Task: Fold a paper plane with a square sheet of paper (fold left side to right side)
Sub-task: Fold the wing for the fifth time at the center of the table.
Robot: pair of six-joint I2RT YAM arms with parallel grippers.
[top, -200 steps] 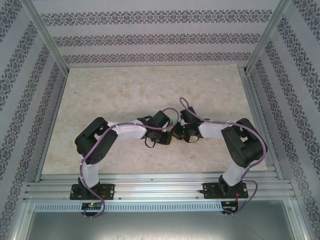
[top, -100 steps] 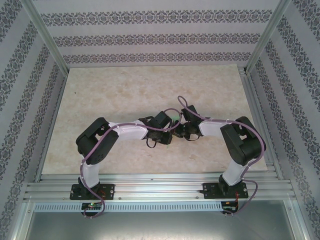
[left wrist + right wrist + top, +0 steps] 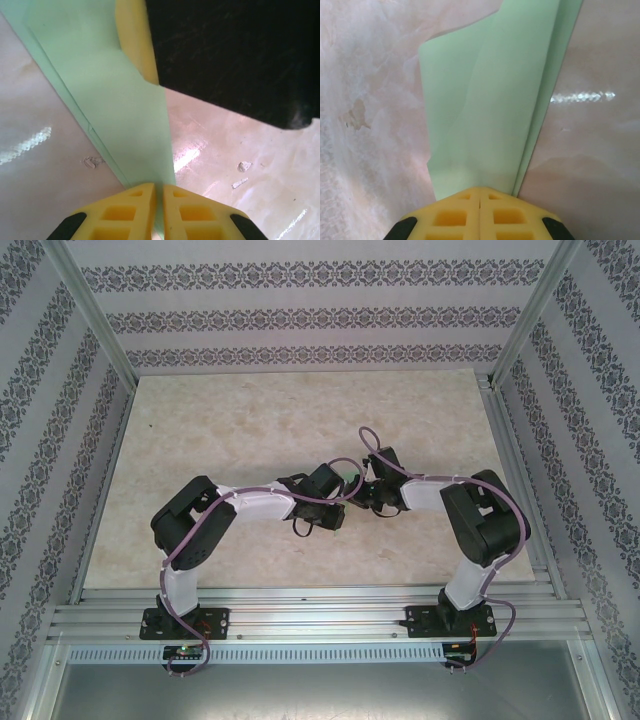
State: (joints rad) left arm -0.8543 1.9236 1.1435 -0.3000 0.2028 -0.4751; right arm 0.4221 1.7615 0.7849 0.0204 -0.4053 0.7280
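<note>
Change: since a second ago the right arm (image 3: 430, 495) has swung its wrist a touch farther up the table, while the left arm (image 3: 255, 502) has barely budged.
Near edge: an aluminium rail (image 3: 320, 612) runs across the front, with both arm bases bolted onto it side by side.
Arms: elbows are out wide and forearms angle inward, so the two wrists sit close together near the middle of the table.
Left gripper (image 3: 158, 189): the yellow fingertips are pinched almost together with a sliver of green caught between them, so it's clamped on the paper.
Right gripper (image 3: 480, 192): the tips are pressed tight with green paper running out from between them, and that's a firm pinch too.
Paper plane (image 3: 115, 100): light green and folded in layers, it's held between the two grippers over mid-table. It narrows toward the left fingertips, and the right gripper's yellow finger (image 3: 131, 45) lies against its far end. I can't tell whether it touches the tabletop.
Folds: the right wrist view shows a broad flap on the left with a soft crease, and thinner layers stacked along the right edge.
Table (image 3: 250, 420): a pale marbled top, glossy, with streaks of glare.
Walls (image 3: 300, 315): striped patterned wallpaper at the back and along both sides.
</note>
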